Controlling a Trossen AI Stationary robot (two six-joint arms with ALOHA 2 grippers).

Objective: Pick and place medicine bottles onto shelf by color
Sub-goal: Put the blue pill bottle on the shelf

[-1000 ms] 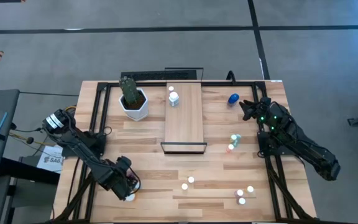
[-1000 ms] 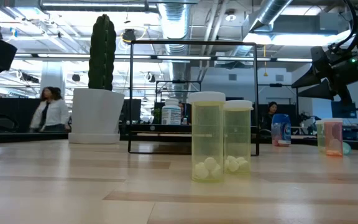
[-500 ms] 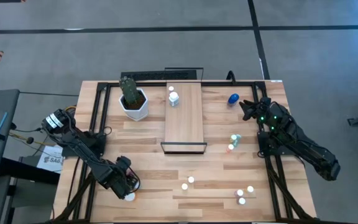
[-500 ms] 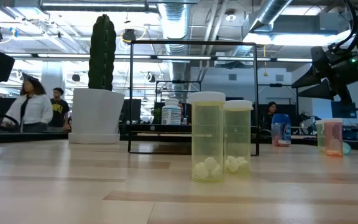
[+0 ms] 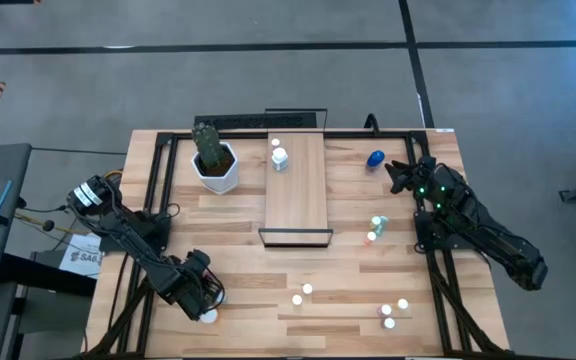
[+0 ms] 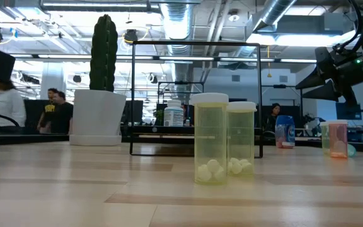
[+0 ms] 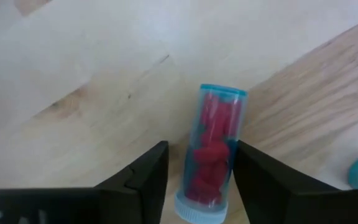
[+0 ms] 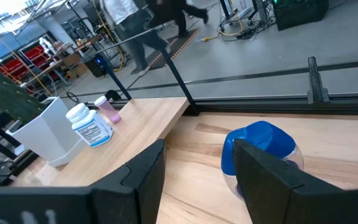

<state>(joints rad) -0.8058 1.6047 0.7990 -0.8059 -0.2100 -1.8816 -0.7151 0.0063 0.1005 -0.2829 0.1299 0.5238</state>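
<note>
A small clear bottle of red pills [image 7: 215, 149] is at the table's near left corner, between the fingers of my left gripper [image 5: 204, 305], its white cap toward the wrist. Whether it stands or lies, I cannot tell. My right gripper [image 5: 398, 176] hangs open above the far right of the table, just short of the blue bottle [image 8: 260, 149], touching nothing. The shelf [image 5: 298, 195] lies at the middle, with a white bottle [image 5: 280, 158] and a small pink one [image 8: 109, 111] at its far end. Other bottles stand on the table [image 5: 307, 289] [image 5: 389, 312]. My left gripper has the red-pill bottle between its two fingers, one on each long side of the body [image 7: 232, 163], near the capped end. The fingers slant down from the table's left and lie along the bottle. A thin strip of table shows beside one finger.
A white pot with a cactus [image 5: 215, 165] stands left of the shelf's far end. Two yellow-green bottles [image 6: 211, 139] stand near the front middle, and a green and a reddish one [image 5: 374, 232] stand right of the shelf. People move in the room behind.
In the low view the part of my left arm at the picture's left edge has sunk a little. The bottles and the shelf stand where they were.
</note>
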